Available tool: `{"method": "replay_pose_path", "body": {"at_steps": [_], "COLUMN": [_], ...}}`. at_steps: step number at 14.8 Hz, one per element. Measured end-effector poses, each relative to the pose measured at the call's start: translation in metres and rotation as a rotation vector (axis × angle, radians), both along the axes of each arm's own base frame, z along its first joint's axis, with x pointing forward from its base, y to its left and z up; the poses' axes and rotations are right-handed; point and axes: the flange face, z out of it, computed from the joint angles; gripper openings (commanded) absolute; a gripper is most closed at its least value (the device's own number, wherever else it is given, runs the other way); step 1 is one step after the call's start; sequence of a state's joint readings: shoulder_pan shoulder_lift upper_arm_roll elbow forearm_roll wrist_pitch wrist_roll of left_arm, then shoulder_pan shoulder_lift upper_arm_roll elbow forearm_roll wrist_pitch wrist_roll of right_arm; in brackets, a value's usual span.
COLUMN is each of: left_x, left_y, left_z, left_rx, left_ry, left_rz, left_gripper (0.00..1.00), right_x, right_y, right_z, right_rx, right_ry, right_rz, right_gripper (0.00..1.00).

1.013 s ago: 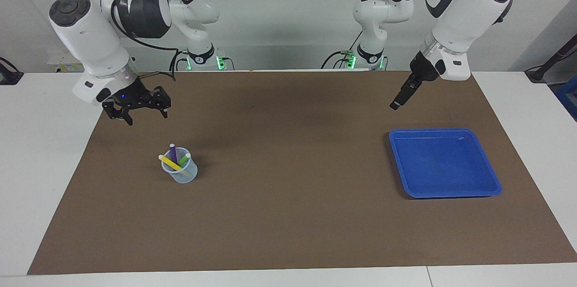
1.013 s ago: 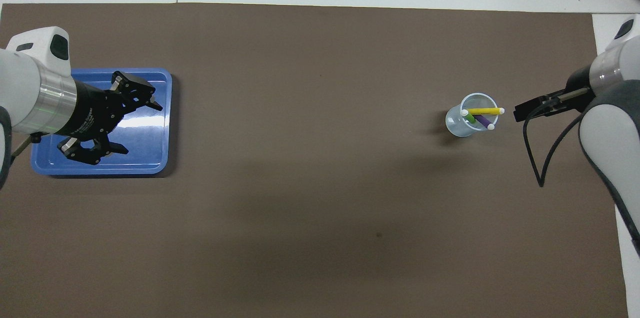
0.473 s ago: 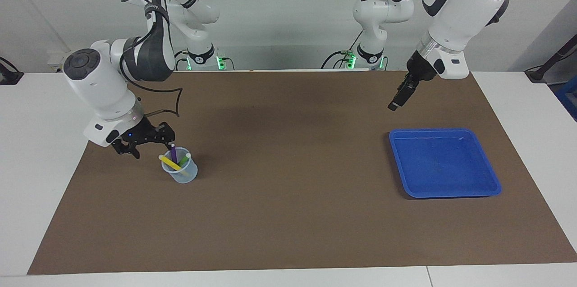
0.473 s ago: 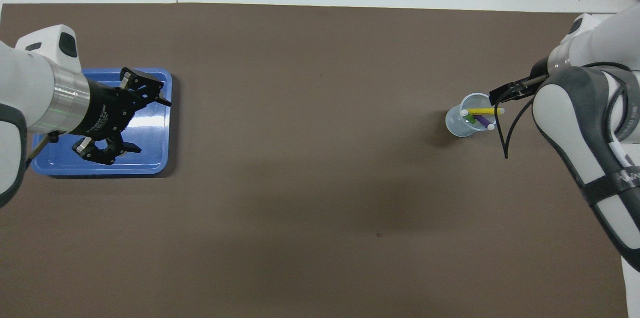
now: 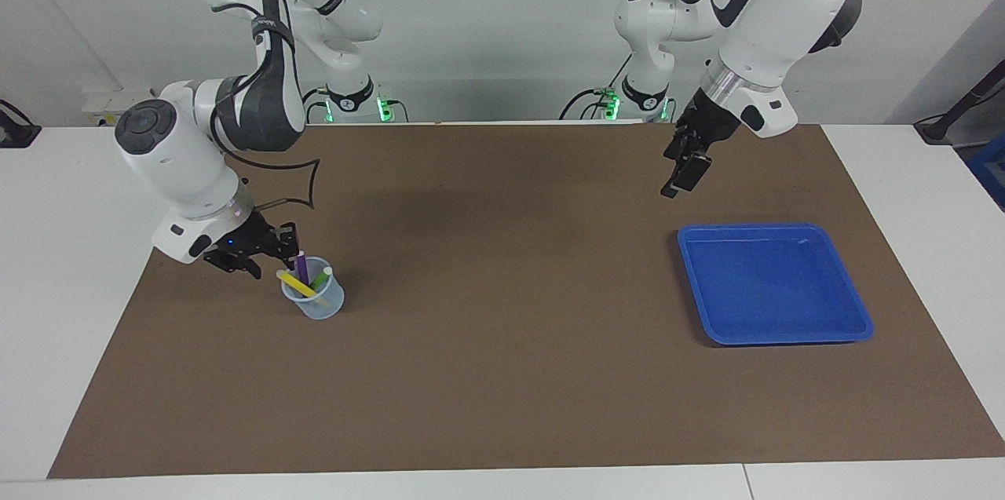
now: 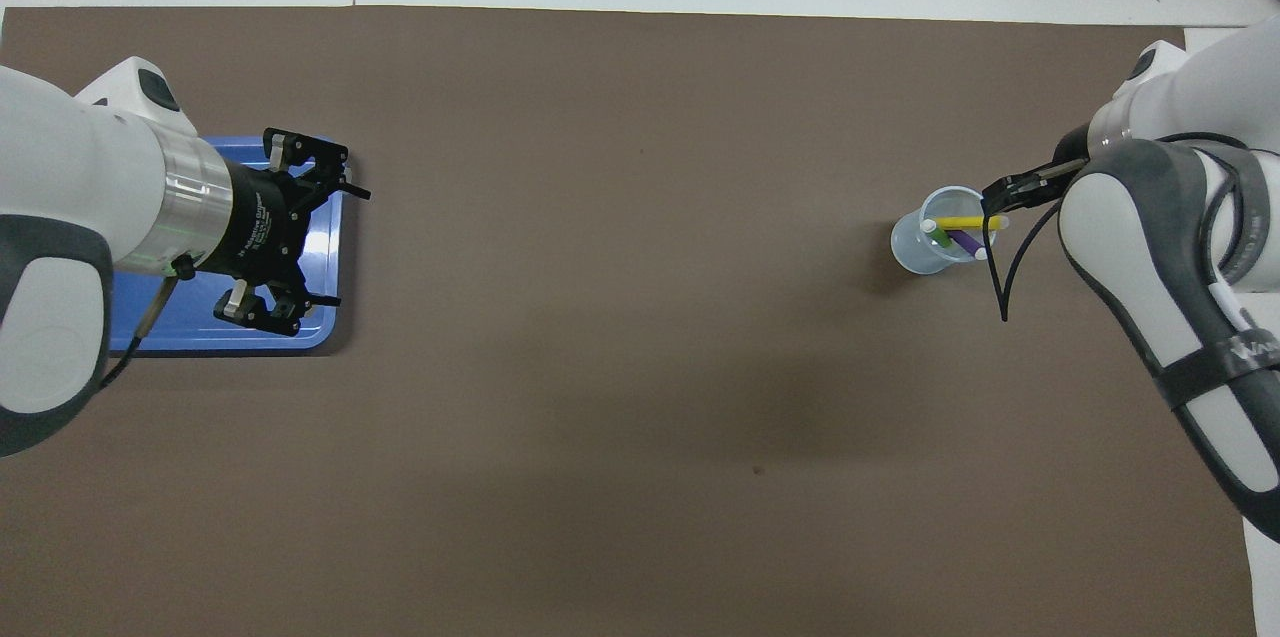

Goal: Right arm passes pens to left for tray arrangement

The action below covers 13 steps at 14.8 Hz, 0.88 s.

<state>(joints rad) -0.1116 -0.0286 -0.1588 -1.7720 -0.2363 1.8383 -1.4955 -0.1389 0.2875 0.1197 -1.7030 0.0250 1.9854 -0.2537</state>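
A small translucent pale-blue plastic cup (image 5: 313,298) near the tabletop's right-arm end holds three slim marker pens (image 5: 303,276), yellow, purple and green. The right gripper (image 5: 259,252) sits at them; its fingers are partly open; whether they are moving is unclear. The shallow blue plastic tray (image 5: 773,282) lies empty on the brown mat (image 5: 502,327); above its edge the left gripper (image 6: 305,227) hangs, fingers apart.
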Motion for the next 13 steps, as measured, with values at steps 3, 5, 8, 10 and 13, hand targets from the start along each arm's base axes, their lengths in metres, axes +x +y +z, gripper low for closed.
{"method": "replay_pose_path", "body": {"at_steps": [3, 5, 8, 10, 13], "left_x": [-0.005, -0.008, -0.017, -0.021, -0.023], "left_y": [-0.018, -0.031, -0.062, -0.079, -0.092], "left_z": [-0.006, -0.007, -0.004, -0.003, -0.001], "left_rx": [-0.01, -0.017, -0.039, -0.057, -0.092], "left_ry": [0.01, 0.011, -0.002, -0.013, -0.023], "left_rz": [0.065, 0.08, 0.141, 0.184, 0.274], "left_gripper": [1.0, 1.0, 1.0, 1.0, 1.0], "right_x": [-0.004, -0.005, -0.007, -0.008, -0.009], "right_y": [0.001, 0.001, 0.001, 0.001, 0.001], "right_z": [-0.017, -0.023, -0.029, -0.033, -0.033], "right_rx": [0.006, 0.006, 0.006, 0.006, 0.006], "right_ry": [-0.002, -0.001, -0.003, 0.003, 0.004], "right_rz": [-0.01, -0.013, -0.015, -0.015, -0.015], "right_gripper": [0.53, 0.5, 0.43, 0.4, 0.36]}}
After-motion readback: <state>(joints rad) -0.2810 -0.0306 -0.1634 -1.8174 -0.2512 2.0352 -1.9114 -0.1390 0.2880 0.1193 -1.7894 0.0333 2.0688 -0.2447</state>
